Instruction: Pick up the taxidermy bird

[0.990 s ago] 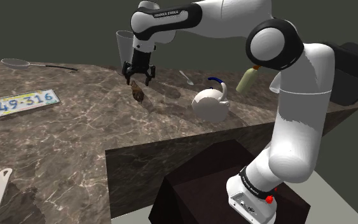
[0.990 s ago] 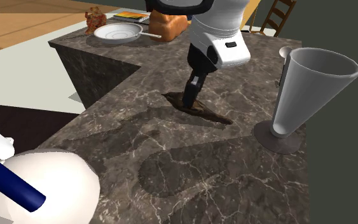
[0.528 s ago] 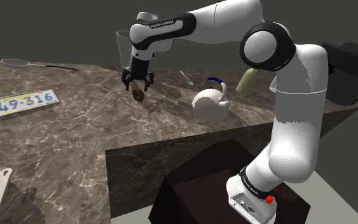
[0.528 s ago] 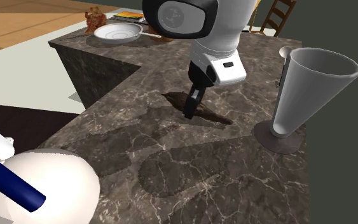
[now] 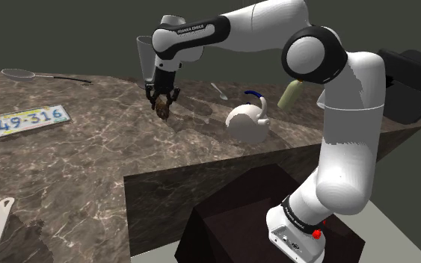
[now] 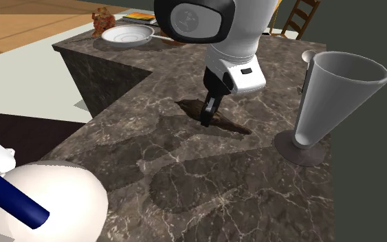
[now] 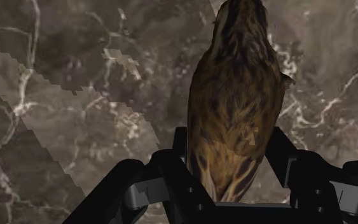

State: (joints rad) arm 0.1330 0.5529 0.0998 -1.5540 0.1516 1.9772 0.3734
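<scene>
1. Showing streaked brown plumage in the wrist view: taxidermy bird [image 7: 238, 95] lying lengthwise on the marble counter [image 7: 63, 95], stretching away from the gripper [image 7: 231, 149].
2. Appearing in the shoulder view as a small dark lump, sitting near the tall glass cup [image 5: 146, 56], on the side toward the camera.
3. Lying flat in the second exterior view, to that view's left of the glass cup.
4. Pinching the bird's near end, both black fingers [image 7: 179, 153] pressing against its sides.

obstacles: tall grey cup [image 6: 339, 89] near bird [image 7: 234, 95], white kettle [image 5: 247, 123] well apart | free: bare marble counter [image 5: 89, 149] around
</scene>
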